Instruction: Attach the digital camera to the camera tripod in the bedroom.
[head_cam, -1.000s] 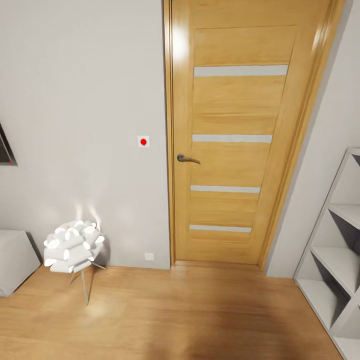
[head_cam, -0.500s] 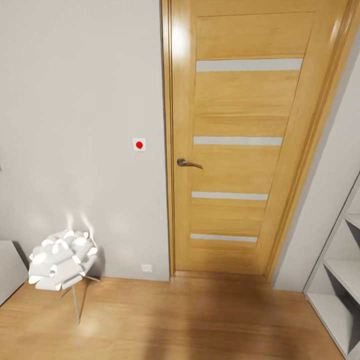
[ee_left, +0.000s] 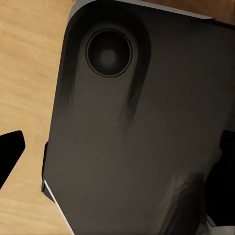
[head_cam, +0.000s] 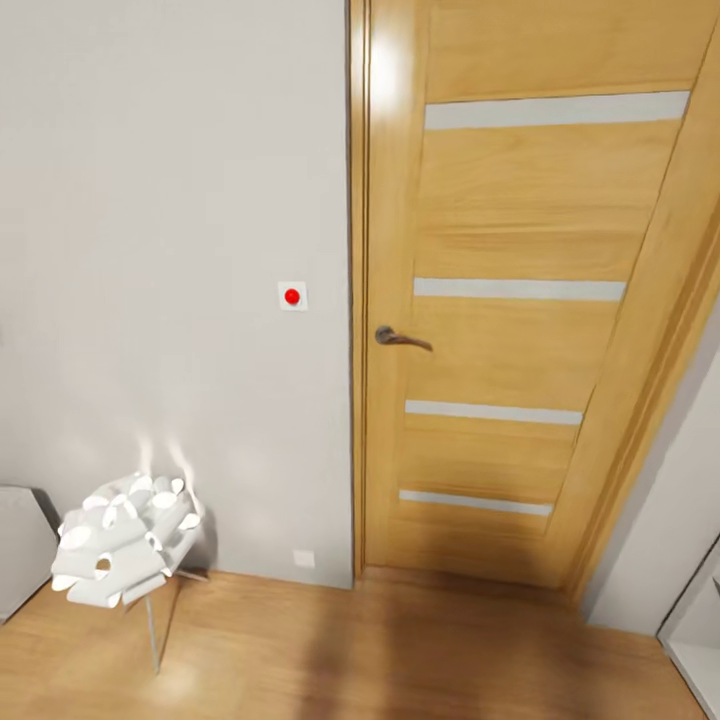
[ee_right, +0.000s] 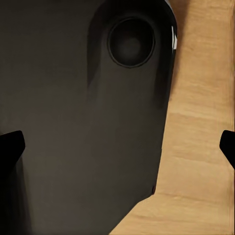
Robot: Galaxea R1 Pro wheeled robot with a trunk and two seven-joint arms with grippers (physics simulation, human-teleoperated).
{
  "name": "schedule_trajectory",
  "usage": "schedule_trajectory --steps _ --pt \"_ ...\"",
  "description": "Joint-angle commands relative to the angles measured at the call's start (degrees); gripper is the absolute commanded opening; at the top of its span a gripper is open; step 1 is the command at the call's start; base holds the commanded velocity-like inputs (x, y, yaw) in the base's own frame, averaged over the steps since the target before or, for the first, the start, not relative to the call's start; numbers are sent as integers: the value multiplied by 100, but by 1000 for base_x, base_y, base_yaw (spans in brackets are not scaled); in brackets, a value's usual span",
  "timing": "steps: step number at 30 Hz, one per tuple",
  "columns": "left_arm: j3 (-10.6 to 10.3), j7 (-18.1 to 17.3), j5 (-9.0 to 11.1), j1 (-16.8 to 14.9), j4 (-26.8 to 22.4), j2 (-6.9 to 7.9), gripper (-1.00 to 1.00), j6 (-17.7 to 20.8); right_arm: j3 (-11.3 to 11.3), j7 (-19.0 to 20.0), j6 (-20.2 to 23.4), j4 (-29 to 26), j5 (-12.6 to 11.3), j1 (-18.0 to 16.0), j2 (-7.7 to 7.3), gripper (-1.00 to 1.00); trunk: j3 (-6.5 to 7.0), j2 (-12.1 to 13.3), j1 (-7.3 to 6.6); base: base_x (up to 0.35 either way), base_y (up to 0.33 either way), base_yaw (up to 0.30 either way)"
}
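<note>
The digital camera and the camera tripod are out of view. The head view faces a corner of the bedroom: a pale grey wall (head_cam: 170, 250), a closed wooden door (head_cam: 520, 300) with a metal handle (head_cam: 400, 338), and light plank floor (head_cam: 420, 650). In the left wrist view my left gripper (ee_left: 117, 152) is open, its black fingertips (ee_left: 10, 152) far apart over the robot's dark base (ee_left: 137, 122), nothing between them. In the right wrist view my right gripper (ee_right: 117, 147) is open too, over the same dark body (ee_right: 78, 122) and the wood floor (ee_right: 200, 147).
A white petal-shaped floor lamp (head_cam: 120, 545) on thin legs stands against the wall at the lower left. A grey block (head_cam: 18, 550) sits at the left edge. A white switch with a red dot (head_cam: 292, 296) is beside the door. A white shelf edge (head_cam: 695, 645) shows at the lower right.
The whole head picture has shifted: the camera has come closer to the door, which looks larger. The white cube shelves have slid almost out at the right.
</note>
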Motion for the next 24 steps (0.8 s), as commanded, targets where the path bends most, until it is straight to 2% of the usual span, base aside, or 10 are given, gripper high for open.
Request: schedule_trajectory --steps 1,9,11,13,14,15,17,21,24 --pt "2 -2 38 1 -7 -1 100 -1 1 -1 -1 -3 29 0 0 100 -5 -2 3 324 -56 261" --pt "14 7 56 1 -4 1 100 6 7 10 -1 0 29 0 -15 100 -5 -2 3 323 -85 269" --pt "17 13 128 1 -2 -2 100 7 4 19 -1 1 29 0 -23 100 -5 -2 3 323 -100 273" --pt "21 15 304 1 0 -6 100 -14 -3 26 -1 -4 29 0 -31 100 -5 -2 3 323 -101 274" --pt "25 15 569 1 0 -8 100 -37 -6 29 -1 -9 34 -2 -34 100 -5 -2 3 323 -101 274" --pt "26 14 703 1 1 -10 100 -42 -6 27 -1 -12 58 -1 -33 100 -5 -2 3 323 -101 274" --pt "18 15 873 1 1 -12 100 -38 -7 16 -3 -16 169 -1 -32 100 -5 -2 3 323 -101 274" --pt "12 17 1034 1 2 -12 100 -43 -4 -4 -11 -80 429 0 -36 100 -5 -2 3 323 -101 274" --pt "10 25 1055 1 2 -20 100 -49 -1 -8 -10 -130 478 0 -36 100 -5 -2 3 323 -101 274"
